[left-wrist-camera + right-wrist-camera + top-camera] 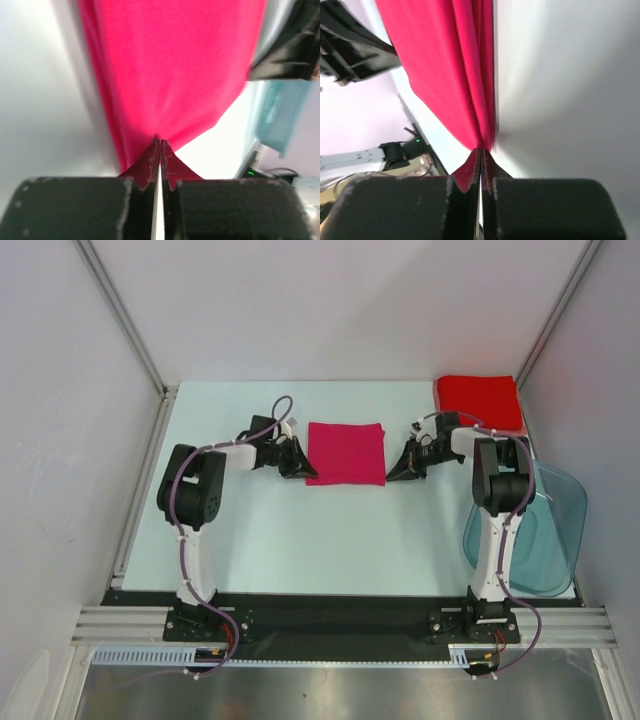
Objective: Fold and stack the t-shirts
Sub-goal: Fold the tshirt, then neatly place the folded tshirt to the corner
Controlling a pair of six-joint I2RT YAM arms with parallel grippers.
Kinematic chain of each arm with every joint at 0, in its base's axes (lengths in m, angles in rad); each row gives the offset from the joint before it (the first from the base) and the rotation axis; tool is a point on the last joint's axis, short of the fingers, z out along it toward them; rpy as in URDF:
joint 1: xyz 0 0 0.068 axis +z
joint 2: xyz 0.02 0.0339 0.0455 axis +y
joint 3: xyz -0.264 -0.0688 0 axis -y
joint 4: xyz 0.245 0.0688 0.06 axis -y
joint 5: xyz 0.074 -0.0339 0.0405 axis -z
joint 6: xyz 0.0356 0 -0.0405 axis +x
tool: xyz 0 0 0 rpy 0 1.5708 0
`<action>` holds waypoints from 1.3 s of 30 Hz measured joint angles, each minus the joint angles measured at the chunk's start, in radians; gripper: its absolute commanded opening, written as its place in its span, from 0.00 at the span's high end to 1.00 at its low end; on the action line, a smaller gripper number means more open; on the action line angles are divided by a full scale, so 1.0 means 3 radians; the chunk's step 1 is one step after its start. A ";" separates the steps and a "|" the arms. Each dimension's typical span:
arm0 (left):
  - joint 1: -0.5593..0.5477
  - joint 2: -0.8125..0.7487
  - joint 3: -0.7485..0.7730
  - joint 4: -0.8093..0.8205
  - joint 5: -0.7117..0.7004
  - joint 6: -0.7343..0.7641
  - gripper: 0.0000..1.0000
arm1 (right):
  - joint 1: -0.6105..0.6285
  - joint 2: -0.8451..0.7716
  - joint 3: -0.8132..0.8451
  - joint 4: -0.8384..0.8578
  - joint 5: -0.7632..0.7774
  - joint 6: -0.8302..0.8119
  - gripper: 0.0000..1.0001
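Observation:
The magenta-pink t-shirt [346, 453] lies folded into a rectangle at the table's middle. My left gripper [305, 472] is shut on its near left corner; the left wrist view shows the cloth [170, 70] pinched at the fingertips [160, 145]. My right gripper [392, 476] is shut on its near right corner; the right wrist view shows the cloth [445, 65] pulled into the tips [481, 151]. The red t-shirt [479, 400] lies folded at the far right corner of the table.
A translucent blue-grey plastic tub [545, 530] sits at the table's right edge beside the right arm, also showing in the left wrist view [277, 117]. White walls and a metal frame surround the table [300, 540].

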 measured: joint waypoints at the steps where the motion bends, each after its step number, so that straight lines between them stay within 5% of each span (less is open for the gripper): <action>1: 0.0000 -0.0072 -0.0013 -0.0075 -0.0098 0.0062 0.88 | -0.0006 -0.0086 -0.0038 -0.0067 0.0103 -0.0023 0.96; 3: -0.0014 -0.0252 -0.0052 -0.0235 -0.0282 0.0198 0.75 | -0.0010 -0.0276 -0.0076 -0.0184 0.0280 -0.0050 0.81; 8: -0.0173 -0.0851 -0.0079 -0.0525 -0.0760 0.0510 0.64 | -0.0010 -0.0917 -0.0160 -0.0317 0.0717 -0.0078 0.51; 16: -0.1216 -0.1256 -0.0009 -0.0740 -0.1827 0.1181 0.53 | -0.0065 -0.1503 -0.0417 -0.0284 0.1253 0.0117 0.33; 25: -0.2228 -0.0916 0.0017 -0.0753 -0.3110 0.2213 0.51 | -0.0280 -0.1873 -0.0512 -0.0322 0.1809 0.0240 0.29; 39: -0.2501 0.0195 0.0790 -0.0521 -0.3852 0.3253 0.60 | -0.0640 -0.2052 -0.0918 -0.0245 0.1789 0.0262 0.30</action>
